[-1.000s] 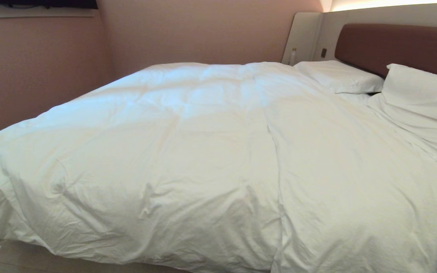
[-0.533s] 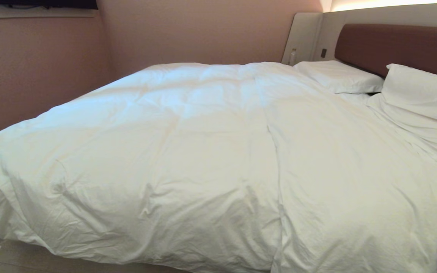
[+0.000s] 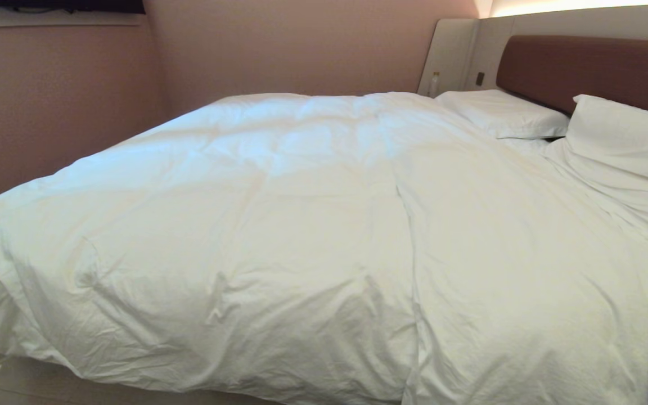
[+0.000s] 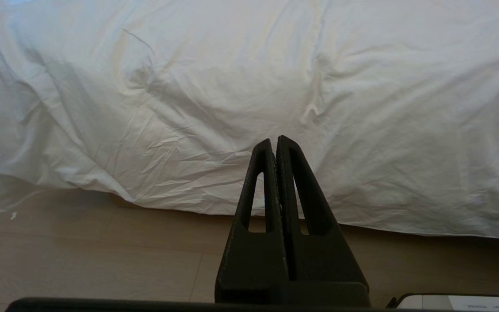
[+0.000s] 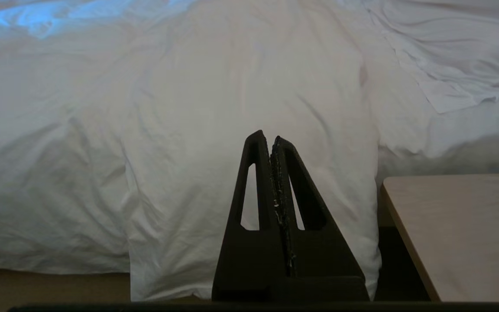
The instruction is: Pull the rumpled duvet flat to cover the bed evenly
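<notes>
The puffy white duvet [image 3: 301, 225] lies wrinkled over most of the bed [image 3: 583, 67], draping over the near side toward the floor. A seam-like fold runs down its near right part. Neither arm shows in the head view. In the left wrist view my left gripper [image 4: 274, 141] is shut and empty, held back from the duvet's [image 4: 232, 99] hanging edge above the floor. In the right wrist view my right gripper [image 5: 267, 138] is shut and empty, short of the duvet's [image 5: 189, 130] overhanging flap.
Two white pillows [image 3: 504, 112] [image 3: 628, 140] rest by the brown headboard. A light wooden bedside table [image 5: 461, 225] stands close to the right gripper, beside the bed. Wood-look floor [image 4: 80, 260] runs along the near side. A pink wall [image 3: 48, 101] borders the far side.
None in the head view: the duvet and pillows lie as before, and no arm has entered it.
</notes>
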Robot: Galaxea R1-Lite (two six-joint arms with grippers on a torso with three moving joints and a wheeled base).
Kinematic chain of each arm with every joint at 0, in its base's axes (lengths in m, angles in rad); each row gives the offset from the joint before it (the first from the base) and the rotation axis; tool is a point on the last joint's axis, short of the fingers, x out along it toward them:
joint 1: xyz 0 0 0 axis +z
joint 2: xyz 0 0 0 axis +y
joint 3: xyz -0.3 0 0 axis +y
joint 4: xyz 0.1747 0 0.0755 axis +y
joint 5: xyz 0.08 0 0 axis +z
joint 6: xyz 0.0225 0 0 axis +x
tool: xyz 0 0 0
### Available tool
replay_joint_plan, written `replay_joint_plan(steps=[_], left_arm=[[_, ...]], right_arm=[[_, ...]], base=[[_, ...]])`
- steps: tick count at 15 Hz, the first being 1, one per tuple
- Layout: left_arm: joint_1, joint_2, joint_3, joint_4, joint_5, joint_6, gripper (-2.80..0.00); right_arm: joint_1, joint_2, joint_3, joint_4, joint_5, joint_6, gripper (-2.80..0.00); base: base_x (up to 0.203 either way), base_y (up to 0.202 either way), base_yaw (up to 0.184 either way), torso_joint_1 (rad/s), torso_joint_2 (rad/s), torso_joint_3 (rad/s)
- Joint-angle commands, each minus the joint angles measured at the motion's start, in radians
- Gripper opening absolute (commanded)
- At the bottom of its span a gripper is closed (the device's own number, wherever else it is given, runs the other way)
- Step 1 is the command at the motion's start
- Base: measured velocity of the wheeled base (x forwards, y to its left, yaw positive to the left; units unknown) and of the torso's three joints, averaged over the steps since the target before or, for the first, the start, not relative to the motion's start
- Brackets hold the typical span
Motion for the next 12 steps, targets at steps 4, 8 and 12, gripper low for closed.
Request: replay_joint_plan(steps=[4,8,12], left_arm=[[0.000,0.000,0.000,0.000,0.000,0.000,-2.80],[0.000,0.000,0.000,0.000,0.000,0.000,-2.80],[0.000,0.000,0.000,0.000,0.000,0.000,-2.80]], right_arm=[[0.000,0.000,0.111,-0.198,-0.001,-0.020,-2.80],[0.000,0.000,0.235,-0.261,0.027,-0.068,-2.80],[0.000,0.000,0.302,-0.272,0.035,-0.075,-2.80]], base=[[0.000,0.000,0.000,0.000,0.00,0.000],[0.000,0.000,0.000,0.000,0.00,0.000],[0.000,0.000,0.000,0.000,0.00,0.000]])
